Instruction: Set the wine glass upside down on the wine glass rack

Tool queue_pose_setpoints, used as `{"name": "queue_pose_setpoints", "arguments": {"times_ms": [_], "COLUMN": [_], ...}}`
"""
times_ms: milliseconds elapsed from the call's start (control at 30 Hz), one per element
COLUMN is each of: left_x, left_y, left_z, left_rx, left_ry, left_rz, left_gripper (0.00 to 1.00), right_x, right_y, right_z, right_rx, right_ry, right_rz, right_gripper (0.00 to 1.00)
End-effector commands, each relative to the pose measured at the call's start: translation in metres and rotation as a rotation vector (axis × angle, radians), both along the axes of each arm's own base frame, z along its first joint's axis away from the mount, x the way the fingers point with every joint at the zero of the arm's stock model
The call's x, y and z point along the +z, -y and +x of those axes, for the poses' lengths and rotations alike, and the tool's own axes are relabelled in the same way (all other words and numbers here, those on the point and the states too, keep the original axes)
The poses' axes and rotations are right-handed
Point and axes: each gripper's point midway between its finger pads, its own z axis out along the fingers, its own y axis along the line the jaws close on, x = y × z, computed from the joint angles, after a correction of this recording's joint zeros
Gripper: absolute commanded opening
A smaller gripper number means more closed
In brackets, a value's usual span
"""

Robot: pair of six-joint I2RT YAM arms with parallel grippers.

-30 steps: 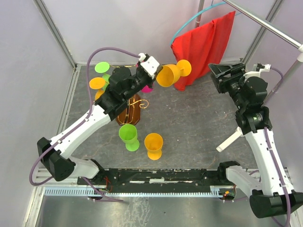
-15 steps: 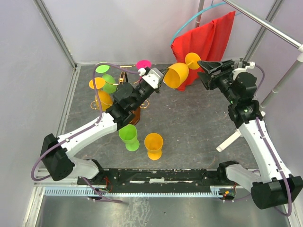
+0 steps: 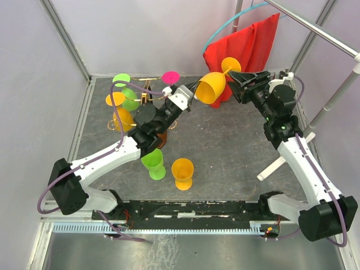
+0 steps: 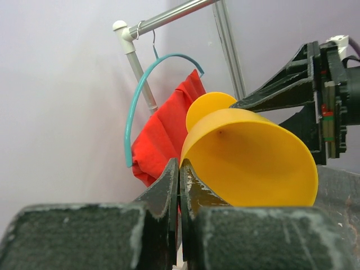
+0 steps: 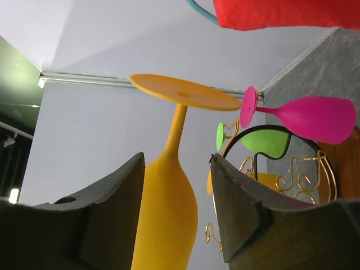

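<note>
Left gripper: I read it as clamped shut on the rim of the orange wine glass. In the left wrist view the two fingers meet with the rim's edge pinched between them.

Orange wine glass: held in the air over the far middle of the tabletop. It lies nearly on its side, with the open bowl toward the left arm and the foot toward the right arm. It sits to the right of the wine glass rack and does not touch it.

Right gripper: jaws apart, straddling the glass where the stem runs into the bowl, just below the foot. From the right wrist view I see a gap on each side, so nothing is gripped.

Wine glass rack: dark wooden base on the tabletop at far left, mostly hidden behind the left arm.

On the rack: a green glass, another orange glass and a pink glass hang from the gold wire arms.

On the tabletop: a green glass and an orange glass stand side by side near the arm bases.

Backdrop: a red cloth hangs on a teal hanger from a metal rail.
</note>
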Motion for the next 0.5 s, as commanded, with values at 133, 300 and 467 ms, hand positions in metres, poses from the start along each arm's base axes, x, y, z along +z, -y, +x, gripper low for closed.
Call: {"name": "queue_pose_setpoints", "arguments": {"times_ms": [133, 300, 467], "left_x": [0.032, 0.032, 0.033], "left_y": [-0.005, -0.002, -0.001], "left_z": [-0.010, -0.009, -0.006], "left_rx": [0.003, 0.000, 0.010], "left_ry": [0.097, 0.101, 0.104], "left_rz": [-0.056, -0.054, -0.059], "left_gripper": [0.03, 0.03, 0.03], "right_x": [0.018, 0.020, 0.021], "right_y": [-0.009, -0.015, -0.022], "right_z": [0.010, 0.014, 0.015], "right_rx": [0.004, 0.017, 0.038], "right_ry": [0.074, 0.083, 0.087], "right_rz": [0.053, 0.059, 0.076], "right_gripper": [0.57, 0.55, 0.49]}}
